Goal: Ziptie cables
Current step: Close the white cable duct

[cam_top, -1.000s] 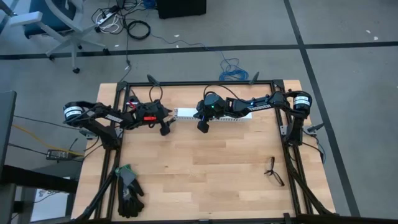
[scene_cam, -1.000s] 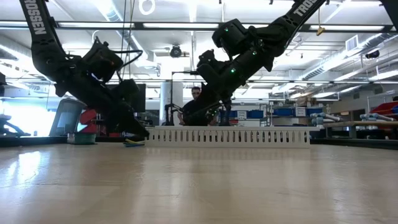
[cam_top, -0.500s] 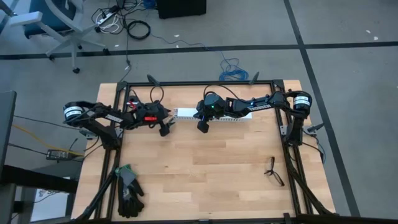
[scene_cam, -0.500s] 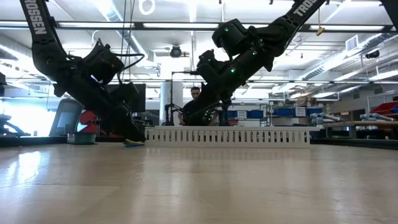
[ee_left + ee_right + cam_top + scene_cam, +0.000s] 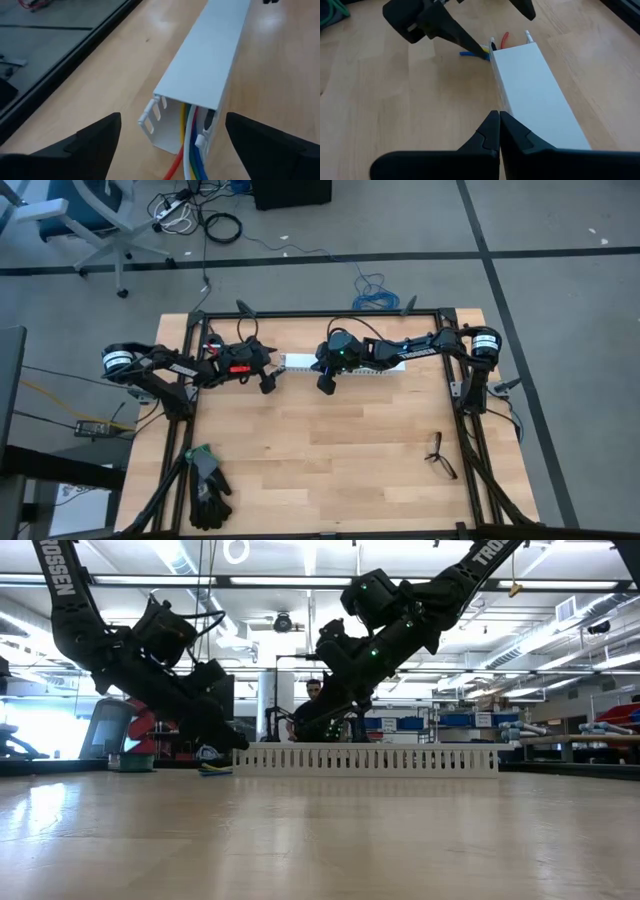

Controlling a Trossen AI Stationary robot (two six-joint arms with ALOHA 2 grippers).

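cables [image 5: 189,150]: tucked into the left end of the white slotted duct [image 5: 207,60], far-middle of the table, ends poking out
ziptie: can't spot one, so nothing's tied, I reckon
left gripper [image 5: 172,145]: fingers spread wide, empty, right at that duct end
right gripper [image 5: 499,131]: pressed together, hovering above the duct

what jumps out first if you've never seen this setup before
The long white slotted duct at the table's far edge draws the eye, with coloured wires running out of its open end. The left tool sits open right at that end, while the right tool is shut above the duct's lid. A black glove lies at the table's near left corner.
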